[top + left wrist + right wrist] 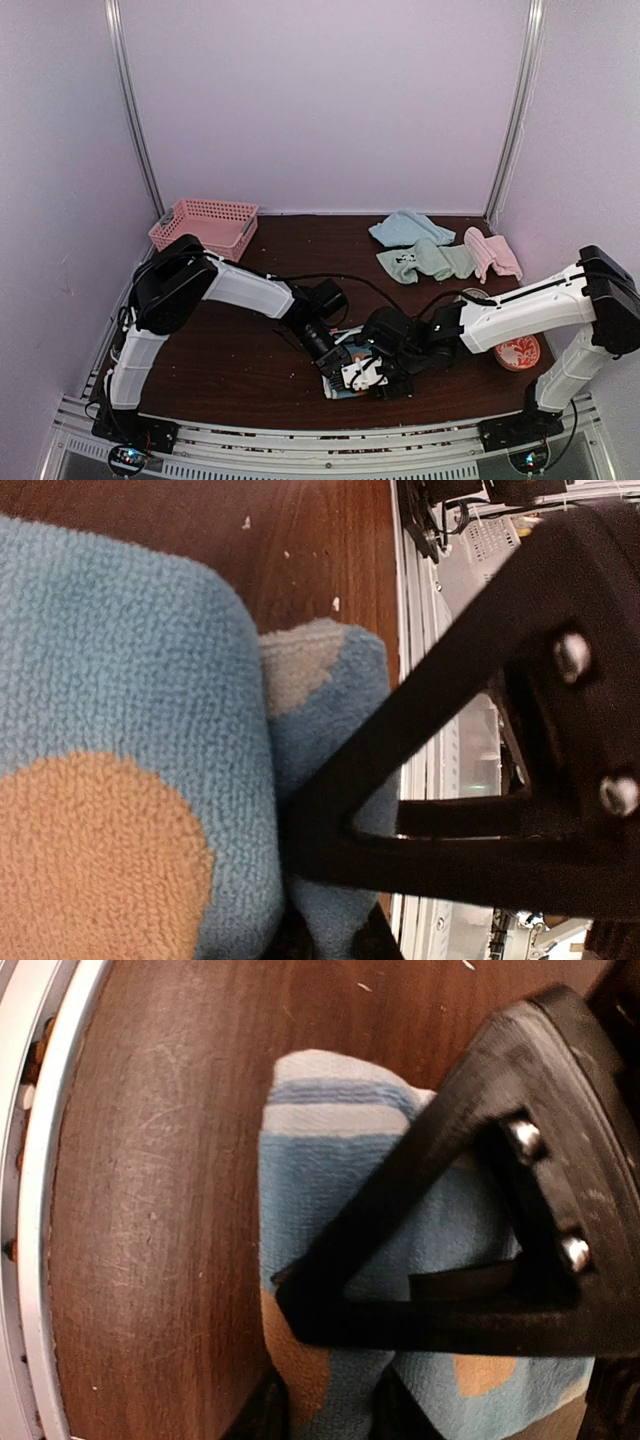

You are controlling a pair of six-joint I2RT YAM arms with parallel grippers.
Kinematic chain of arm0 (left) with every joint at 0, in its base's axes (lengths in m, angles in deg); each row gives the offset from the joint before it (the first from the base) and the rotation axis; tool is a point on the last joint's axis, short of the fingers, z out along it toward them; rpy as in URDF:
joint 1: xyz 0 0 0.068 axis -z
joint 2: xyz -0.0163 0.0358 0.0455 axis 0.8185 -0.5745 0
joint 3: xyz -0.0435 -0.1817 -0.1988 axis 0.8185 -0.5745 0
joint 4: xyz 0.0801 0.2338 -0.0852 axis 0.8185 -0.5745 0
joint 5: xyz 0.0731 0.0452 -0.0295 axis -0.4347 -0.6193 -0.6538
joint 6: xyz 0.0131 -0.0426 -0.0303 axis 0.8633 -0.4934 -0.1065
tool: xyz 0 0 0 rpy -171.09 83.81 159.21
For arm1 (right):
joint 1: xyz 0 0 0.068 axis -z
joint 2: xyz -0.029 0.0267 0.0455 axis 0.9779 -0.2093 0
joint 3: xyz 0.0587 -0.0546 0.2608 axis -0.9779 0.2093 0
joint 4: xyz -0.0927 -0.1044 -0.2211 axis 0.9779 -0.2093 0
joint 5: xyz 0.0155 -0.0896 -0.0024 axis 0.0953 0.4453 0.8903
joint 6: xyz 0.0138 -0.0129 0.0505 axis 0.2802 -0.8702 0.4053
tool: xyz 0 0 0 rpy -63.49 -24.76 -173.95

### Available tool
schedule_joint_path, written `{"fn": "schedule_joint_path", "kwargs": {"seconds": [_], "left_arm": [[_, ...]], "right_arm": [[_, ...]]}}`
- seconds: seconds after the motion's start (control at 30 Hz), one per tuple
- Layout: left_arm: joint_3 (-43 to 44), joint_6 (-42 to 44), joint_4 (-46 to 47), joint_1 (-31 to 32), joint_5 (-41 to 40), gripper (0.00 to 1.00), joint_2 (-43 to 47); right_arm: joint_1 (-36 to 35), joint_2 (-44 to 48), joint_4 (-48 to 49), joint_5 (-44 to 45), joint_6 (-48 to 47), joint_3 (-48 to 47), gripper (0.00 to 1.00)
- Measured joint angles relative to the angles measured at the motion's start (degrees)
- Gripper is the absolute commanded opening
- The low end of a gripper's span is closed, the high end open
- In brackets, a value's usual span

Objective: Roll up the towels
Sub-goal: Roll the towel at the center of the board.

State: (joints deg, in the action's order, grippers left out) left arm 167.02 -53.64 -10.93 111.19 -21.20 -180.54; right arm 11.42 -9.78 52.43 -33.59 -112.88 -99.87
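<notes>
Left jaws: the left gripper (330,362) is clenched tight. In my left wrist view a fold of the spotted blue towel (120,660) runs down into it, so I judge it is pinching that cloth.
Right jaws: the right gripper (368,376) is partly parted and straddles the same towel. One finger lies across the cloth, and I cannot tell whether it has a real bite.
Towel in hand: it is bunched into a thick fold between the two grippers, on the table (250,350), well apart from the pink basket (200,238), toward the near edge and to its right.
Step, as I read it: forming the roll on this first towel.
Doing it well: I'd use the left pinch as the anchor, get both layers in the right jaws, and turn the cloth over itself evenly, low to the wood, so the ends don't cone or slip.
Risk: a shallow bite could let the fold spring open.
Waiting: the plain blue towel (402,229), sage green towel (425,262) and pink towel (490,254) lie unrolled to the right of the basket, by the back wall.
</notes>
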Motion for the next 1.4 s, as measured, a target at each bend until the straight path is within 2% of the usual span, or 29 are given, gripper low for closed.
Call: {"fn": "schedule_joint_path", "kwargs": {"seconds": [0.03, 0.1, 0.23, 0.27, 0.47, 0.63, 0.7, 0.8, 0.93, 1.03, 1.17, 1.4], "left_arm": [[0.0, 0.0, 0.0, 0.0, 0.0, 0.07, 0.0], [0.0, 0.0, -0.1, 0.0, 0.0, 0.16, 0.0], [-1.8, 0.0, 0.3, -0.3, -1.4, 0.39, 1.8], [-3.2, 0.0, 0.8, -0.4, -2.6, 0.41, 3.4], [-15.1, -1.3, 3.3, -5.0, -16.5, 0.44, 18.5], [-21.0, -2.3, 7.1, -7.7, -29.0, 0.42, 31.1], [-23.2, -3.2, 10.0, -7.2, -32.0, 0.43, 35.5], [-27.4, -3.8, 16.2, -5.2, -36.9, 0.54, 41.6], [-29.8, -1.0, 22.0, 1.4, -42.5, 0.59, 47.6], [-27.7, 3.6, 22.8, 7.2, -45.5, 0.57, 46.5], [-22.9, 12.0, 19.3, 12.7, -50.7, 0.52, 39.3], [-18.3, 22.2, 11.1, 16.8, -57.6, 0.52, 26.9]], "right_arm": [[0.0, -0.4, 0.1, -0.2, -0.4, 0.0, 0.09], [0.0, -1.3, 0.1, -0.9, -0.2, -0.4, 0.03], [0.6, -2.6, -1.9, -3.1, -0.3, -2.5, 0.01], [0.9, -3.0, -2.3, -4.3, -0.4, -3.0, 0.00], [5.8, -7.0, -10.5, -15.8, -0.4, -9.2, 0.00], [13.3, -16.1, -21.1, -27.7, 0.1, -19.3, 0.00], [16.5, -20.8, -25.1, -32.3, 0.4, -24.0, 0.00], [20.6, -27.6, -31.6, -39.2, 0.8, -30.5, 0.00], [23.8, -35.2, -39.5, -46.8, 1.1, -36.8, 0.00], [25.0, -38.1, -42.7, -50.6, 1.1, -38.5, 0.00], [25.3, -38.8, -43.5, -52.0, 1.1, -38.7, 0.01], [25.3, -38.8, -43.7, -52.0, 0.9, -38.7, 0.02]]}}
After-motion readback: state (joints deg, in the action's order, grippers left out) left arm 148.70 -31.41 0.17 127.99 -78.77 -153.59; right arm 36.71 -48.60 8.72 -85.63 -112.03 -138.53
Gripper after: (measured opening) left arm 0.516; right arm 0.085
